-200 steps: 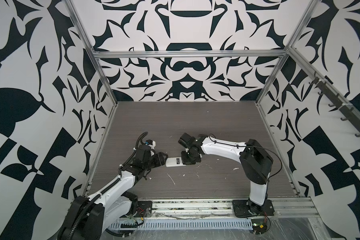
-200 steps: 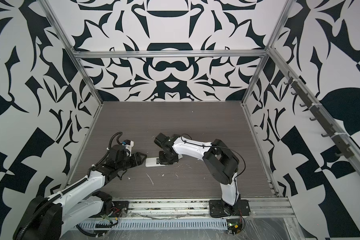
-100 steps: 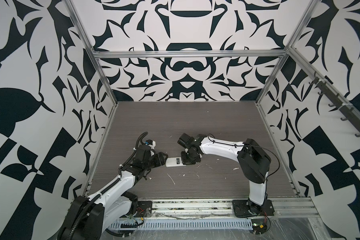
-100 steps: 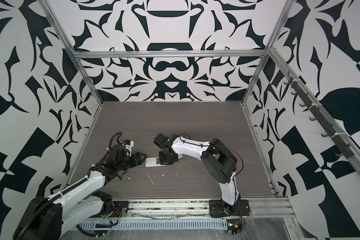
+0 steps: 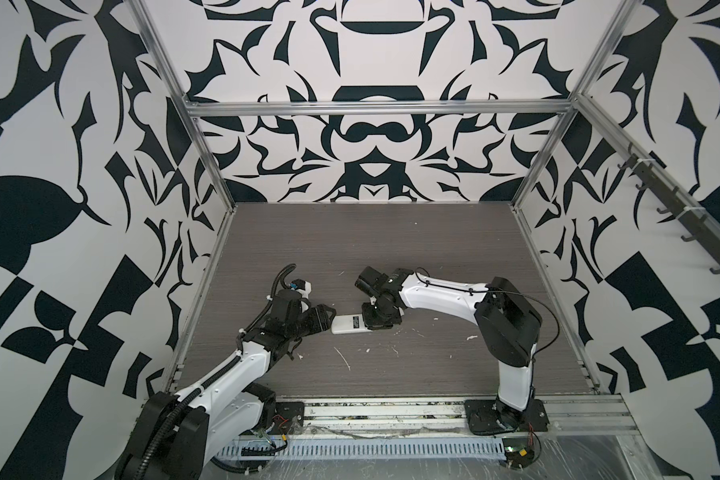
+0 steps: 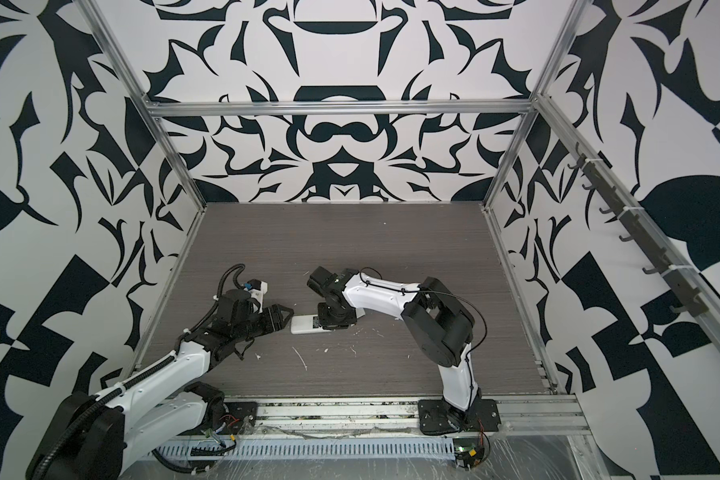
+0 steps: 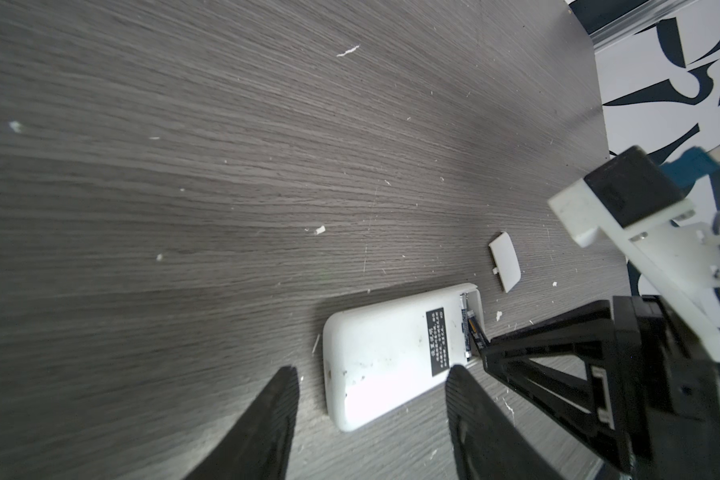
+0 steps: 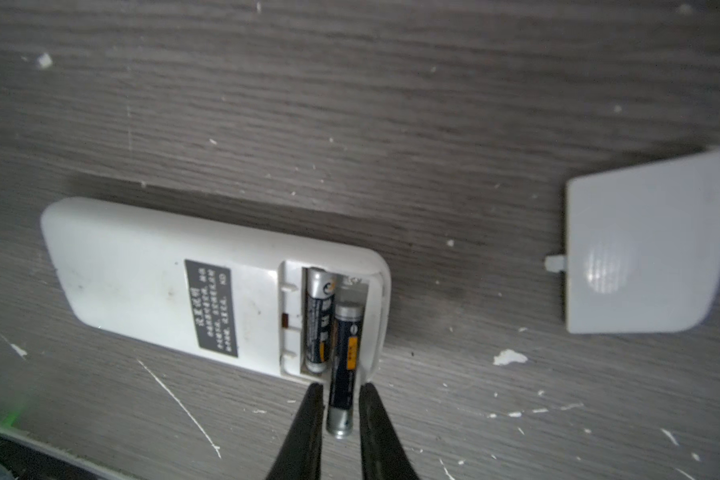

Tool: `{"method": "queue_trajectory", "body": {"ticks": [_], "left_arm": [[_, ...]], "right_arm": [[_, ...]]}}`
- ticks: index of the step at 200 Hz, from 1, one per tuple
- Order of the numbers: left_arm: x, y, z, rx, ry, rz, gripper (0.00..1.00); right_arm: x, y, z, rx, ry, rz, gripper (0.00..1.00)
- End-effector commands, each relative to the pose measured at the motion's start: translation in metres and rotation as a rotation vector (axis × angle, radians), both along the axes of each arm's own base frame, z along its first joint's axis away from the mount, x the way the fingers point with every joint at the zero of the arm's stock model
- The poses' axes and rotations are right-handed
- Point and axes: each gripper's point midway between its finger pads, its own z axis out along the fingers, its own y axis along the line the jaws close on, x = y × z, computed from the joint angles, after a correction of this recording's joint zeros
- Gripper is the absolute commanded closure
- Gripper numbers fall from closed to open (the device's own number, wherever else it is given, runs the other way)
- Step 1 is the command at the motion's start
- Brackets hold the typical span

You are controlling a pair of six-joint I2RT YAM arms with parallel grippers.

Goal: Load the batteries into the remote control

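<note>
The remote control lies face down, white back and black label up, its battery bay uncovered. One of the batteries sits in the bay. The other battery lies slanted, one end in the bay and the other overhanging the remote's edge. My right gripper flanks that overhanging end, open by a sliver on each side. My left gripper is open at the remote's opposite end, one fingertip apart from it.
The loose white cover plate lies on the grey wood table just beyond the remote's bay end. White flecks and scraps are scattered around. Patterned walls and metal rails enclose the table.
The right gripper's jaws have parted slightly around the overhanging battery. The left gripper and the remote have not moved.
</note>
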Motion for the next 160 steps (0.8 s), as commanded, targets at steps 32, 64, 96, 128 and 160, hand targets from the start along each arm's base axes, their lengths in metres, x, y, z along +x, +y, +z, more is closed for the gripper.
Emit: {"method": "queue_trajectory", "body": {"ticks": [32, 64, 96, 128, 160], "left_arm": [[-0.003, -0.001, 0.0, -0.009, -0.007, -0.01, 0.39], [-0.003, -0.001, 0.0, -0.01, -0.008, -0.013, 0.39], [-0.002, 0.0, 0.0, -0.006, -0.006, -0.006, 0.4], [-0.003, 0.0, 0.002, 0.002, 0.017, -0.008, 0.4], [-0.008, 0.001, 0.007, 0.016, 0.05, -0.012, 0.41]], "right_arm": [[0.01, 0.008, 0.024, 0.025, -0.063, 0.01, 0.77], [0.013, 0.006, 0.039, 0.031, -0.108, 0.038, 0.73], [0.014, 0.002, 0.058, 0.046, -0.17, 0.103, 0.61], [0.014, -0.002, 0.082, 0.075, -0.272, 0.249, 0.56], [0.003, 0.01, 0.089, 0.168, -0.33, 0.508, 0.55]]}}
